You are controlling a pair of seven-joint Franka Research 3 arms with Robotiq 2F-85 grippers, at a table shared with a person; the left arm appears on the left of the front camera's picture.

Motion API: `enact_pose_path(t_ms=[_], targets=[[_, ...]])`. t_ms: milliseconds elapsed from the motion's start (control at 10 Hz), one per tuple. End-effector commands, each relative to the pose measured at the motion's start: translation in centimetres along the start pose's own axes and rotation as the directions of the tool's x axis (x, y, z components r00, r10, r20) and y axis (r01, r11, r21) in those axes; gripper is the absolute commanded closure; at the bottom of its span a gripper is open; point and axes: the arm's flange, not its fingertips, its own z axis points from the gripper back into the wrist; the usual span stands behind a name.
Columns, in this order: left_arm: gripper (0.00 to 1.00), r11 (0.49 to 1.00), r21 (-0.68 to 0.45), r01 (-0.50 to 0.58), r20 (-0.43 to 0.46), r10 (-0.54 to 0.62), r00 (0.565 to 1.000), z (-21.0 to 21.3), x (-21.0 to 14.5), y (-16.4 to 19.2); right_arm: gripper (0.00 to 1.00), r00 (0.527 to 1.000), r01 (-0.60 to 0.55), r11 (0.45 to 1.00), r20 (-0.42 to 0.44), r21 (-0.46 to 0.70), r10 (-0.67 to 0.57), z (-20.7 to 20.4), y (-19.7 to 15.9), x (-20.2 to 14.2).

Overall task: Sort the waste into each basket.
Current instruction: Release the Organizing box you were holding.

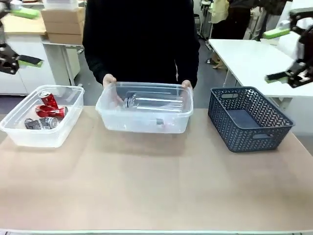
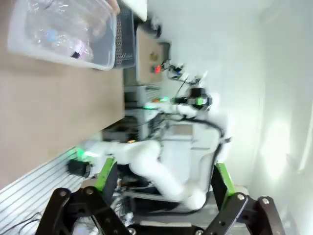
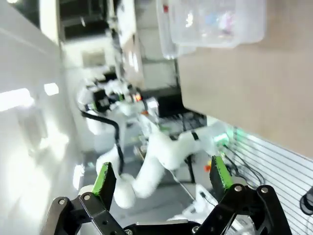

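A clear tub (image 1: 19, 134) at the table's left holds two red cans (image 1: 50, 105) and a silver-black can (image 1: 41, 123). A second clear tub (image 1: 146, 126) stands at the far middle with clear bottles (image 1: 155, 102) lying inside; this tub also appears in the left wrist view (image 2: 100, 54) and the right wrist view (image 3: 244, 34). A person's hands (image 1: 109, 80) grip its two far corners. My left gripper (image 1: 11, 61) hangs high at the far left, open and empty (image 2: 164, 178). High at the far right, my right gripper (image 1: 289, 74) is also open and empty (image 3: 163, 178).
A dark blue mesh basket (image 1: 249, 128) sits at the table's right with nothing in it. The person in a black top stands just behind the middle tub. A white table (image 1: 249, 58) lies beyond the right side. The near half of the brown tabletop (image 1: 156, 191) is bare.
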Motion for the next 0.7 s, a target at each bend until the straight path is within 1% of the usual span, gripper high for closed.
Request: enact_pose_path(t_ms=[0, 100, 600], targets=[[0.0, 0.991, -0.009, -0.13, 0.064, 0.131, 0.989, -0.5, 1.6, 3.6, 0.0, 0.995, -0.049, 0.998, -0.084, -0.044, 0.045, -2.2, 1.7, 0.3], [0.0, 1.0, 0.0, 0.0, 0.0, 0.0, 1.0, 0.0, 0.0, 0.0, 0.0, 0.995, -0.049, 0.998, -0.084, -0.044, 0.045, -2.2, 1.7, 0.3], [0.0, 1.0, 0.0, 0.0, 0.0, 0.0, 1.0, 0.0, 0.0, 0.0, 0.0, 0.995, -0.049, 0.998, -0.084, -0.044, 0.045, -2.2, 1.7, 0.3]])
